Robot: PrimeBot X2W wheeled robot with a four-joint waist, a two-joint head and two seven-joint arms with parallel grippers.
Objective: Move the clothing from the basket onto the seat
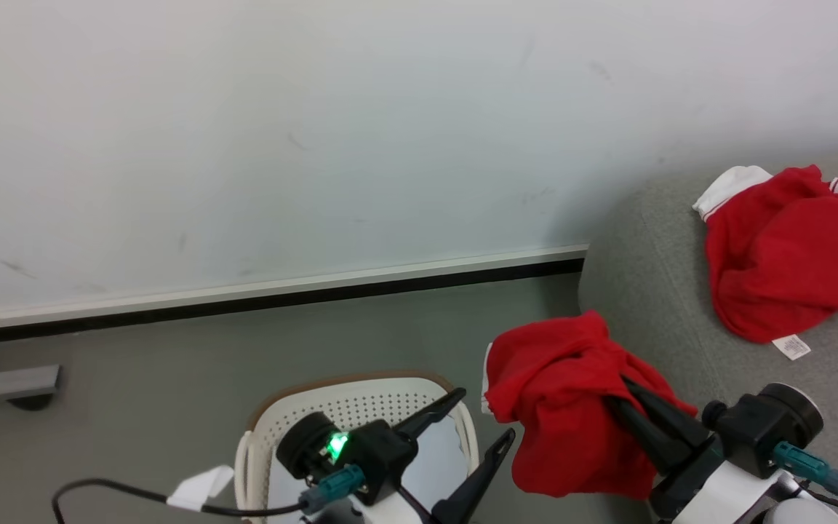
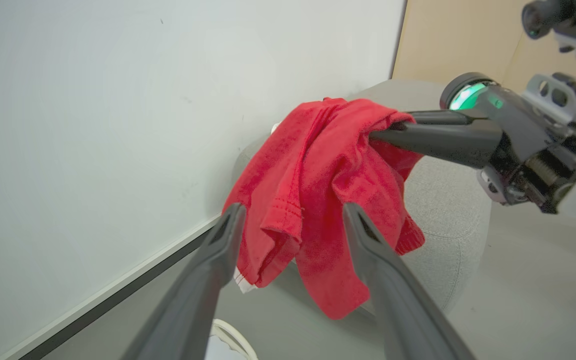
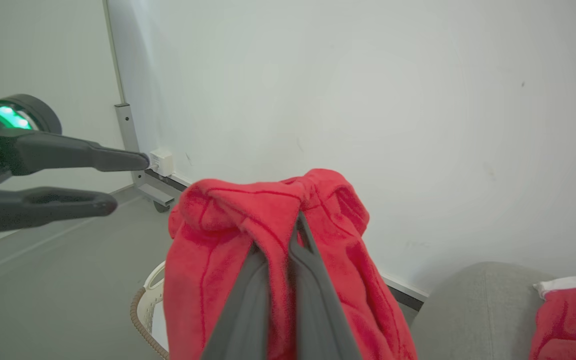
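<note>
- While it hangs at the bottom middle, by the basket (image 1: 361, 411), the left hand (image 1: 484, 413) is wide open and holds nothing.
- At lower right, the right hand (image 1: 619, 389) pinches one red top (image 1: 564, 407) tight.
- Far right, another red top (image 1: 783, 262) lies on the grey seat (image 1: 652, 291).

wall (image 1: 317, 131): white, scuffed | floor (image 1: 172, 378): grey | skirting (image 1: 281, 291): white over black

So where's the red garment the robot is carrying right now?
The carried garment hangs from the shut right gripper, low and right of centre in the head view, in the air between the basket and the sofa.
</note>
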